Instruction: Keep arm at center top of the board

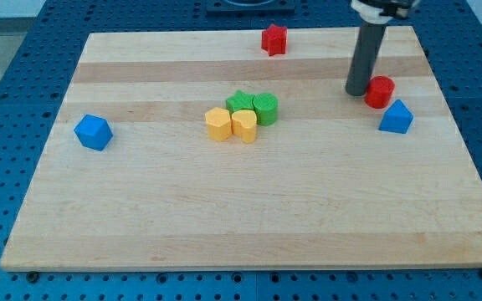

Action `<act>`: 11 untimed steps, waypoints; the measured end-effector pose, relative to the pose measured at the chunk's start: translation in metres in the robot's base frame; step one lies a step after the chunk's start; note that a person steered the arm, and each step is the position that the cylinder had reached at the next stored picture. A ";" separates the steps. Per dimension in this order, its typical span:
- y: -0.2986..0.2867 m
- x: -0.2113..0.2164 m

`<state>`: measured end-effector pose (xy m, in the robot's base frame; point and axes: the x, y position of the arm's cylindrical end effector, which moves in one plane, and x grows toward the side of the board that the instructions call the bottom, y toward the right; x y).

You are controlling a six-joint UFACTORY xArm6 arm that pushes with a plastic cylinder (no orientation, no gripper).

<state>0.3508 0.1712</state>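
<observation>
My tip [357, 91] is at the lower end of the dark rod, in the upper right part of the wooden board [141, 217]. It stands just left of a red cylinder [381, 91], touching or nearly touching it. A blue block [397, 117] lies just below and right of the red cylinder. A red star-like block [274, 39] sits near the top edge, left of my tip. Near the middle a green block [240, 102], a green cylinder [265, 109], a yellow hexagon-like block [217, 124] and a yellow block [244, 124] form a tight cluster.
A blue block [93, 132] lies alone at the view's left. The board lies on a blue perforated table [7, 75].
</observation>
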 end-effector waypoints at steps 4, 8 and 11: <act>-0.054 -0.019; -0.222 -0.121; -0.153 -0.151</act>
